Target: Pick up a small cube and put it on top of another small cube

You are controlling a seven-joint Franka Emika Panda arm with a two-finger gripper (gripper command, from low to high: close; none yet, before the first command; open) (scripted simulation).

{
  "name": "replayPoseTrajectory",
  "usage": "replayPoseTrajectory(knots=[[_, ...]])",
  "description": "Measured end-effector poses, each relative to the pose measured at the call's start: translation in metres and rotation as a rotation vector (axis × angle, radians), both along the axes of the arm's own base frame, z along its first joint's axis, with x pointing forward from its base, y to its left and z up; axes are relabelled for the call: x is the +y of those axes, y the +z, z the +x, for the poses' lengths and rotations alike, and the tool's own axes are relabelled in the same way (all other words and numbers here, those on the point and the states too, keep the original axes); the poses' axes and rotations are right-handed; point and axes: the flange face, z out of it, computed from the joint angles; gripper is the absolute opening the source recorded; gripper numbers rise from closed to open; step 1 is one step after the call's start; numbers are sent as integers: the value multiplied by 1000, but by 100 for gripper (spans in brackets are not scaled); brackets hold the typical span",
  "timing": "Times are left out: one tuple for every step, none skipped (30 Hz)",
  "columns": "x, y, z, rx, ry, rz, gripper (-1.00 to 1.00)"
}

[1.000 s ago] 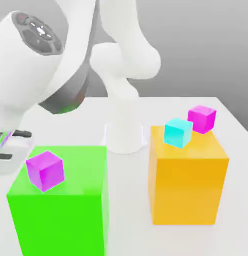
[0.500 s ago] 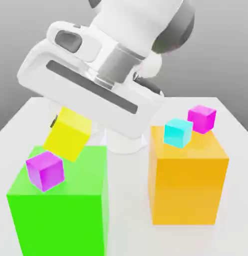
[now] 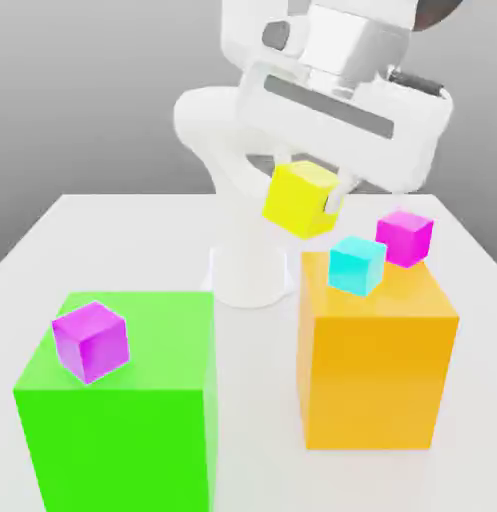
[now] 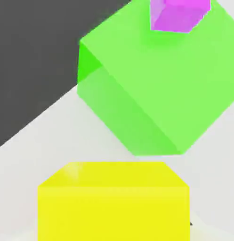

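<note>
Item 1. Yellow cube [image 3: 301,198]: small, glossy, plain. Held aloft, tilted, clamped in the tool [image 3: 307,205]; clear of every surface. In the hand view it sits close under the camera [image 4: 114,200].

Item 2. Tool: white two-finger unit, clenched on the yellow cube, one finger [image 3: 335,205] showing at the cube's side toward the exterior view's right. Hangs in the air above the bench [image 3: 122,245].

Item 3. Cyan cube [image 3: 356,265]: small, resting on the top of the orange block [image 3: 377,370], below the tool and a little toward the exterior view's right. Nearest small cube to the tool.

Item 4. Magenta cube [image 3: 405,237]: small, on the far corner of the same orange block, just beyond the cyan cube, farther from the tool.

Item 5. Purple cube [image 3: 89,341]: small, on top of the green block [image 3: 117,435], well apart from the tool toward the exterior view's left and lower. Also in the hand view [image 4: 177,14], on the green block [image 4: 156,89].

Item 6. Arm base [image 3: 250,262]: white column standing on the bench below the tool, between the two large blocks.

Status. Pick-up done: cube lifted and secure. Remaining, by judgement: carry over a chosen small cube (the cyan looks closest), level the yellow cube, lower it squarely on top, let go. Nothing is stacked yet.
</note>
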Motion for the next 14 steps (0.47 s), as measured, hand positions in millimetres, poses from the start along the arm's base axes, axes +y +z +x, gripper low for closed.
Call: replayPoseTrajectory(knots=[[5, 0, -8, -8, -52, 26, -100], [9, 0, -15, -15, -104, 52, -100], [13, 0, -23, -21, -156, 80, -100], [17, -1, -30, -25, -208, 107, -100], [23, 0, -39, -28, -252, 133, -100], [30, -1, -46, -27, -265, 148, -100], [34, -10, -49, -27, -272, 155, -100], [36, -22, -51, -27, -276, 159, -100], [36, -35, -52, -27, -278, 161, -100], [37, -49, -53, -27, -279, 161, -100], [37, -57, -53, -27, -280, 161, 100], [37, -57, -53, -27, -280, 161, 100], [37, -57, -53, -27, -280, 161, 100], [37, -57, -53, -27, -280, 161, 100]])
